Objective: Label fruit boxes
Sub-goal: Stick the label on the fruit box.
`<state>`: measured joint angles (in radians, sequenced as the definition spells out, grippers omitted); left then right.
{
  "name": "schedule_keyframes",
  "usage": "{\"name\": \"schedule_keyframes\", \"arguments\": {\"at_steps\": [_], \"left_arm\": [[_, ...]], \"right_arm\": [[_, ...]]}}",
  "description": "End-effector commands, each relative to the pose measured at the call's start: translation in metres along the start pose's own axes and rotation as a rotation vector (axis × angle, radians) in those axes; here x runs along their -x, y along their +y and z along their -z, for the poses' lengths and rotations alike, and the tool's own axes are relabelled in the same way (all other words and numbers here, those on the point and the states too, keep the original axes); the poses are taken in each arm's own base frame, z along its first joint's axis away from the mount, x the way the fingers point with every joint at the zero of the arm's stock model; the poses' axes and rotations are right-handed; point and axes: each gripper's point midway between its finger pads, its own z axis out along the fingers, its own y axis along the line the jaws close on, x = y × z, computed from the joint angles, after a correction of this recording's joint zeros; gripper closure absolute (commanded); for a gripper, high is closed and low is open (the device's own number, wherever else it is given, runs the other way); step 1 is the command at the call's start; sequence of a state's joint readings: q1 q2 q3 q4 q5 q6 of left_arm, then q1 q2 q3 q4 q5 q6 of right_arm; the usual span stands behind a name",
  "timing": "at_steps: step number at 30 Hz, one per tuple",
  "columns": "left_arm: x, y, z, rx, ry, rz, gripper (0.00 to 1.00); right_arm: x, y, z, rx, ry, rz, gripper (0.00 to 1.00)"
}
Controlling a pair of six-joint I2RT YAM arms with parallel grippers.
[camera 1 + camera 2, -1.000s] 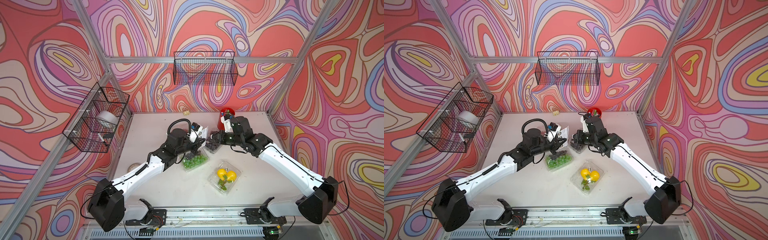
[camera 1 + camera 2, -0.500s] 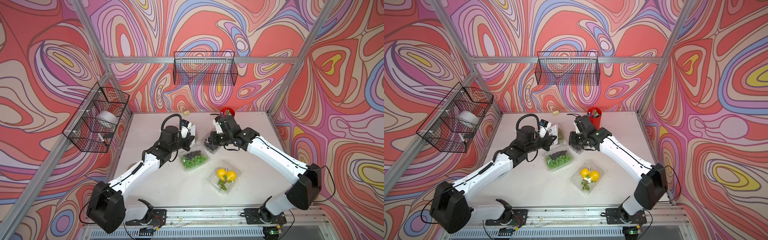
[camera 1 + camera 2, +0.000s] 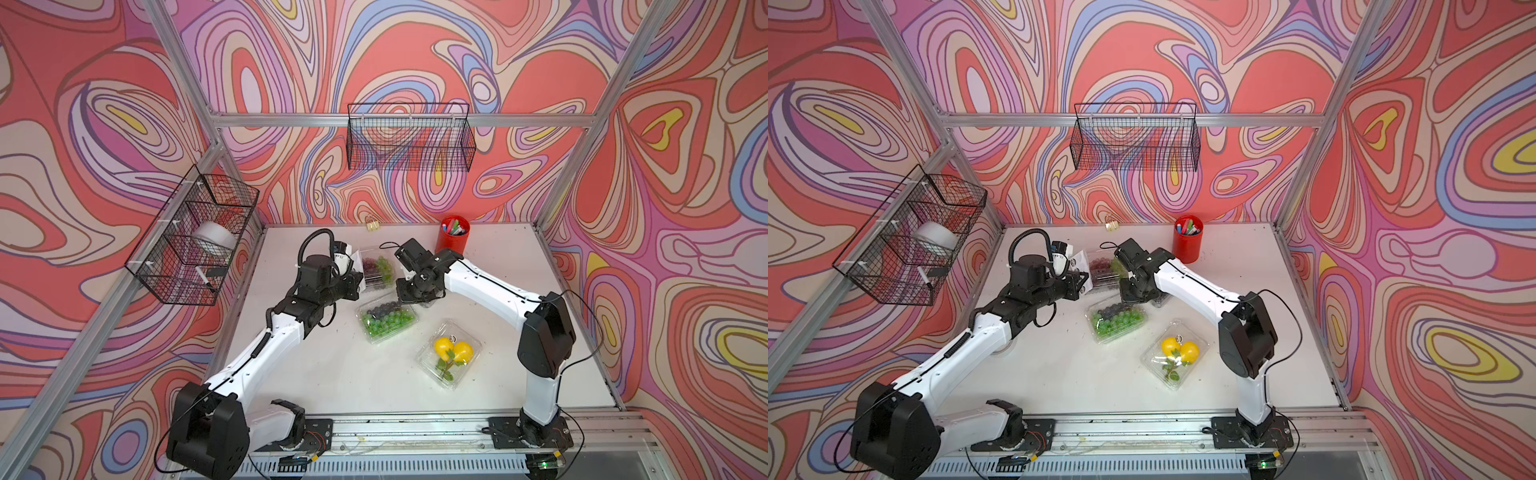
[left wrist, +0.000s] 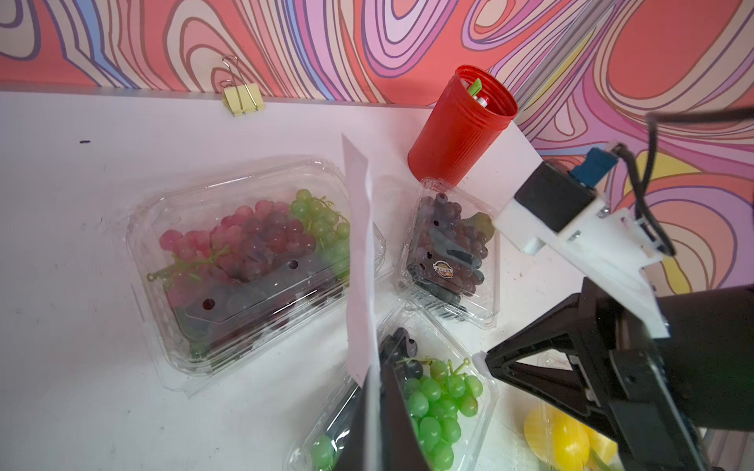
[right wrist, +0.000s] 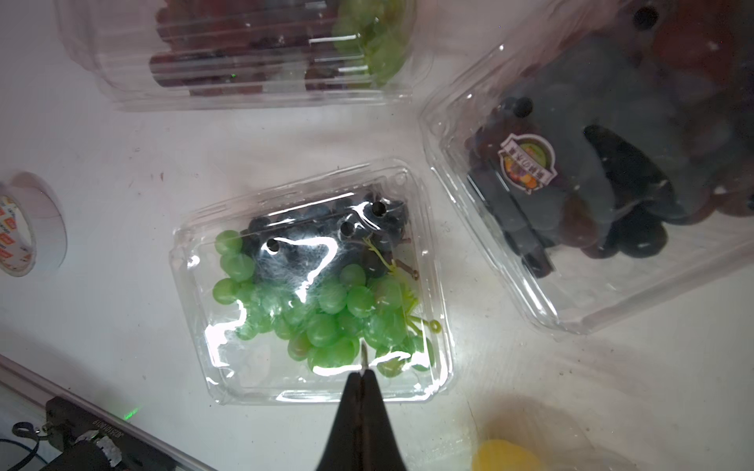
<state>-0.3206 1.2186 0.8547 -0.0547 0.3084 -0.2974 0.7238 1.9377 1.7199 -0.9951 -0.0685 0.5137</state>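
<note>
Four clear fruit boxes lie on the white table. The red-green grape box (image 3: 376, 270) (image 4: 253, 261) is farthest back. The dark grape box (image 4: 449, 253) (image 5: 591, 183) carries a round sticker on its lid. The green-and-dark grape box (image 3: 386, 318) (image 5: 314, 285) sits in the middle, and the lemon box (image 3: 451, 353) (image 3: 1177, 353) is nearest. My left gripper (image 3: 357, 282) (image 4: 375, 375) is shut on a white sheet (image 4: 359, 253), seen edge-on. My right gripper (image 3: 415, 297) (image 5: 363, 373) hangs over the green box's edge, shut on a thin sticker sliver.
A red pen cup (image 3: 453, 239) and a yellow binder clip (image 3: 372, 225) stand by the back wall. A tape roll (image 5: 24, 232) lies beside the left arm. Wire baskets hang on the back wall (image 3: 409, 141) and the left wall (image 3: 195, 241).
The left gripper has carried the white sheet leftward, away from the right gripper. The right arm has folded its elbow up, and its gripper has shifted from the dark grape box towards the green one.
</note>
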Motion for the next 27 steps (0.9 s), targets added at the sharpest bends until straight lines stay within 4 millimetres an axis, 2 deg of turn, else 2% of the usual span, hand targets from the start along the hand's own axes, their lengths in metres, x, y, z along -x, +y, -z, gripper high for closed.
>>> {"name": "schedule_keyframes", "arguments": {"at_steps": [1,7,18,27], "left_arm": [[-0.004,0.007,0.003,0.024,0.000,0.049,1.00],[-0.007,0.010,0.002,0.039,0.000,0.050,1.00],[-0.008,0.013,0.007,0.059,-0.006,0.030,1.00],[-0.006,0.013,0.007,0.062,-0.004,0.018,1.00]], "right_arm": [[-0.011,-0.004,-0.005,-0.057,0.058,0.024,1.00],[-0.014,-0.003,-0.016,-0.074,0.093,0.031,1.00],[-0.018,0.014,-0.044,-0.003,0.148,0.037,1.00],[-0.031,0.029,-0.061,0.101,0.208,0.011,0.82]]}}
